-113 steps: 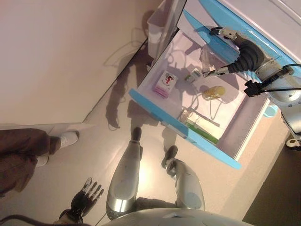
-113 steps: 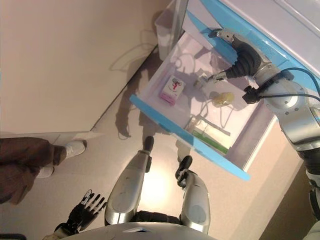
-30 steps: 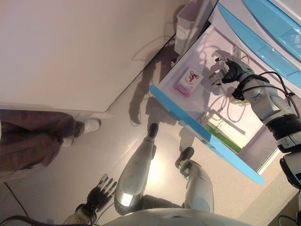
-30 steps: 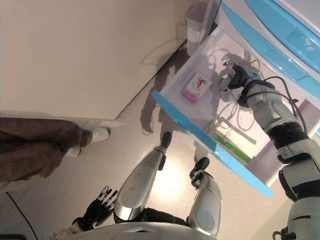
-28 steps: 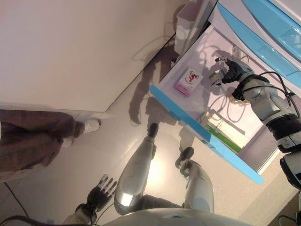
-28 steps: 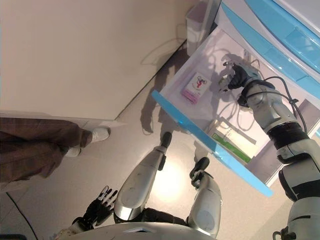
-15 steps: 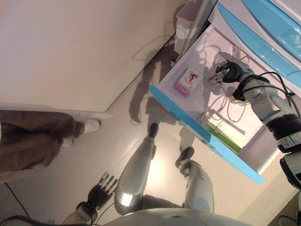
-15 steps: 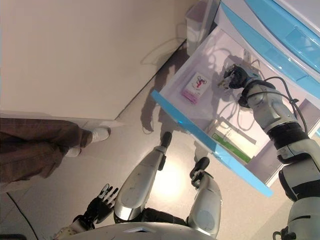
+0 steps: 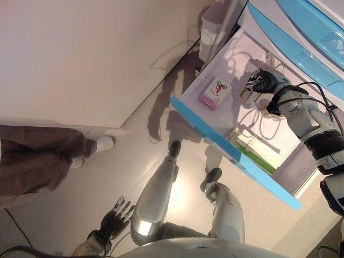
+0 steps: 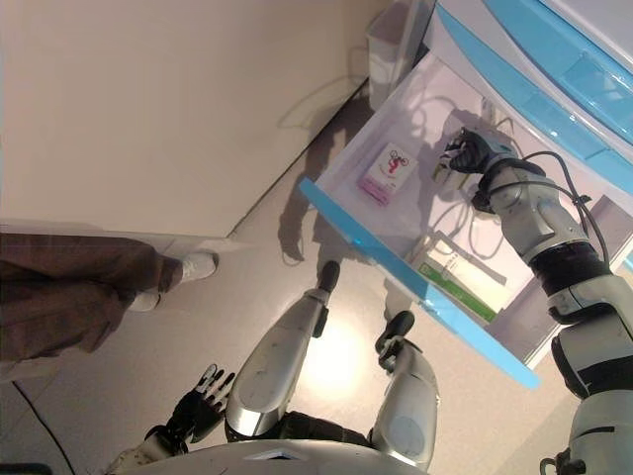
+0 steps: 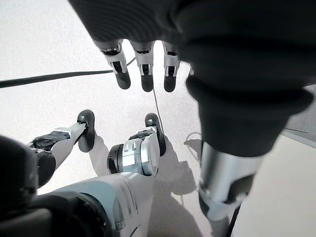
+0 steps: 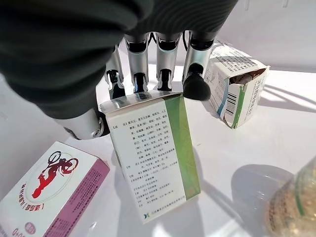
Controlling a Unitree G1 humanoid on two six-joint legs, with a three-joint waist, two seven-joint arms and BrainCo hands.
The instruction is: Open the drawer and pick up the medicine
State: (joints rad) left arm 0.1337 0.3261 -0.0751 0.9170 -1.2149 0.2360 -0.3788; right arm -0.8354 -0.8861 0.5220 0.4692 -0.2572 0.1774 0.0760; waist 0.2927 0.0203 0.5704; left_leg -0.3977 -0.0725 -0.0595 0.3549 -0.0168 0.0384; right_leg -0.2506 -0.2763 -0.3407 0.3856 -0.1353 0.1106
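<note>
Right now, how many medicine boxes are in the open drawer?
4: pink box, green-edged box in the right hand, torn box behind, green box near the front. Others may be hidden.

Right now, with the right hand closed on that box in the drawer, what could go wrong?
1. The right hand pinches the green-edged medicine box only at its top edge, so it could swing or slip on lifting.
2. The torn-open box sits right beside the fingers; lifting may knock it.
3. The pink box and the bottle lie close by; a dropped box would probably land between them.
</note>
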